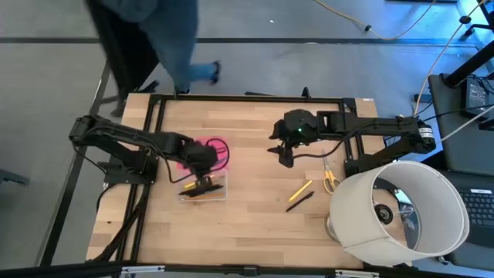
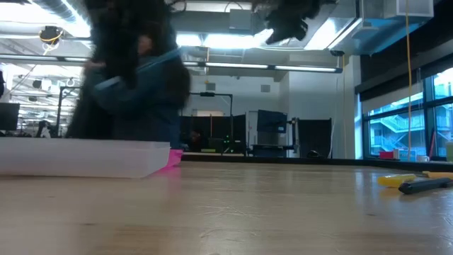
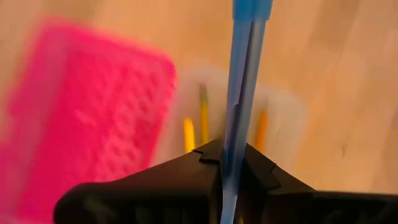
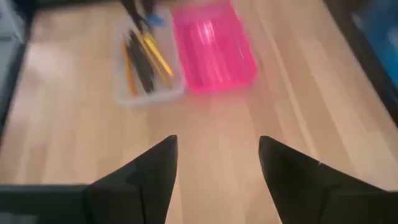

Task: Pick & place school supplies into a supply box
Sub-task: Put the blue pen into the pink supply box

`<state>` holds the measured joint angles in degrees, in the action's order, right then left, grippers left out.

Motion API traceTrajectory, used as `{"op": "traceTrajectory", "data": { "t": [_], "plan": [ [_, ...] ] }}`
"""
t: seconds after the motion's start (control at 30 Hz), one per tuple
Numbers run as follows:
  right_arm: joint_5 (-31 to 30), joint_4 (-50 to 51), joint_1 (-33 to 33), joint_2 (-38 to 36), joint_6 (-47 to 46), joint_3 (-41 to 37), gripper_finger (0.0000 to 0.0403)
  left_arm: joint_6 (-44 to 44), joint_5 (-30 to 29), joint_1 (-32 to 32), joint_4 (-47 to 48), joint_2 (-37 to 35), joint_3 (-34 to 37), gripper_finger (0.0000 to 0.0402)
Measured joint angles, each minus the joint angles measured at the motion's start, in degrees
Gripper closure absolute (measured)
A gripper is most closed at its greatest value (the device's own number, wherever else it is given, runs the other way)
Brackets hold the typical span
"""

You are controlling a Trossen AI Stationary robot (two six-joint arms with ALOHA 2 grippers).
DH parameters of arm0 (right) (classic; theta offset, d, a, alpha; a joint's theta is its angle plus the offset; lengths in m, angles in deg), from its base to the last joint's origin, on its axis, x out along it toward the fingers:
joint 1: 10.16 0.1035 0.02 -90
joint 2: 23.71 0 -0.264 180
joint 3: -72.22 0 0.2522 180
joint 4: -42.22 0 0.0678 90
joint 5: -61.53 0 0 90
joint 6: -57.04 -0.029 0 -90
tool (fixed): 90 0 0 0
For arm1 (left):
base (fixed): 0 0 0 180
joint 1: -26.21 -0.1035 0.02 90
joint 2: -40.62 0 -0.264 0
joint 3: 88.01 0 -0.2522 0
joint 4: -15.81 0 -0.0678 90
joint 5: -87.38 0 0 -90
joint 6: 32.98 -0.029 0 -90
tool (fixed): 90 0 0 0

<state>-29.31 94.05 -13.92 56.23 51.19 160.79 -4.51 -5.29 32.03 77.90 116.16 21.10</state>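
Up close, left gripper (image 3: 231, 163) pinches a slim blue pen (image 3: 244, 74).

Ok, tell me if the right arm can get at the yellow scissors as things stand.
Probably yes. The right claw hangs open and empty above bare table, and the yellow scissors lie uncovered on its own side, beside the white lampshade. Only the lampshade's rim close by might crowd the approach.
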Motion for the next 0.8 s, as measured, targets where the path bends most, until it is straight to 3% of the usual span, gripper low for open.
{"op": "traceTrajectory", "data": {
  "t": [0.13,0.3,0.6,0.8],
  "plan": [
    [-0.2,3.8,-0.38,0.0,-2.64,-1.14,0.0175,5.16,4.45,2.37,0.63,2.07,3.34,0.0388],
    [-0.18,3.7,-0.36,0.04,-3.57,-4.18,0.0175,8.15,5.69,3.91,1.2,5.65,6.58,0.0388],
    [0.02,3.44,-0.36,0.07,-5.78,-9.96,0.0175,5.67,8.94,3.85,1.39,13.39,7.08,0.0388],
    [3.38,2.87,0.24,0.04,-3.53,-16.15,0.0175,3.31,9.03,3.83,1.43,16.17,7.04,0.0387]
  ]
}}
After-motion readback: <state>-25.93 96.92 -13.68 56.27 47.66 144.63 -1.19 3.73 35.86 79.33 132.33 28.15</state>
